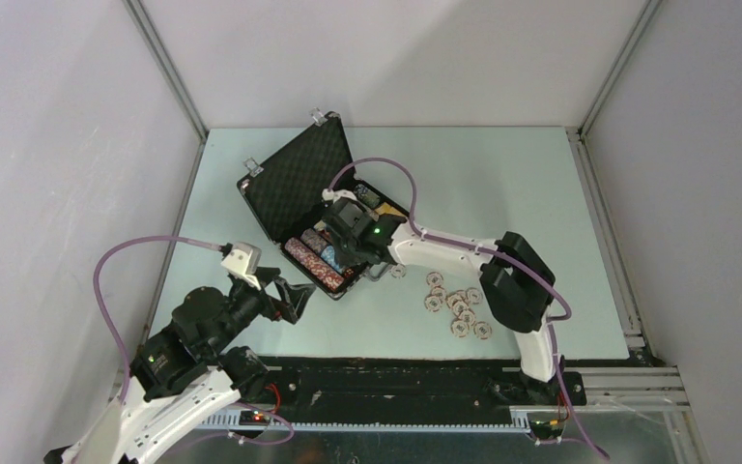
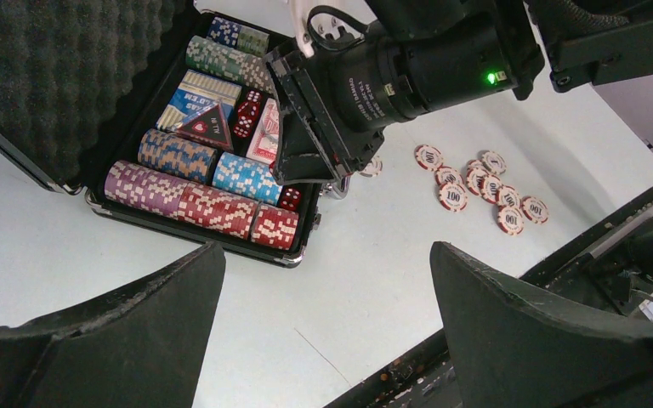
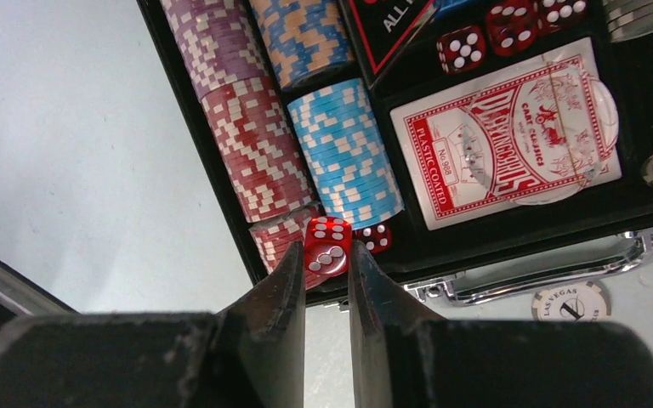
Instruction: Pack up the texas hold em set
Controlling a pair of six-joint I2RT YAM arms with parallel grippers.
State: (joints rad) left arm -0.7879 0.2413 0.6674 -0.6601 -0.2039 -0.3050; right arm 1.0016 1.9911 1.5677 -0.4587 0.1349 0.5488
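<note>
Centrally, black rectangular briefcase-style case point(image 1: 295, 184) lying open on the pale table point(image 1: 502, 184), left of the middle, with the egg-crate foam lid tilted back toward the far left. Inside, poker chips standing on edge in rows: purple and dark-red row point(image 3: 247, 127) along one side wall, light-blue row point(image 3: 344, 153) just beside it. Red-backed card deck point(image 3: 510, 127) in the neighbouring compartment, further red dice point(image 3: 463, 47) beyond it. Right gripper point(image 3: 327, 259) over the case corner by the handle side, jaws narrow, pinching a small red translucent die point(image 3: 327, 245) with white pips between the fingertips. Second die point(image 3: 377, 238) resting in the case just beside it. Silver handle point(image 3: 544, 263) on the case's outer edge, one loose white chip point(image 3: 571, 302) near it on the table. Cluster of loose red-and-white poker chips point(image 1: 459, 309) right of the case, well apart from it. Left gripper point(image 2: 327, 331) hovering near the table's near-left area, jaws spread wide and empty, facing the case.
</note>
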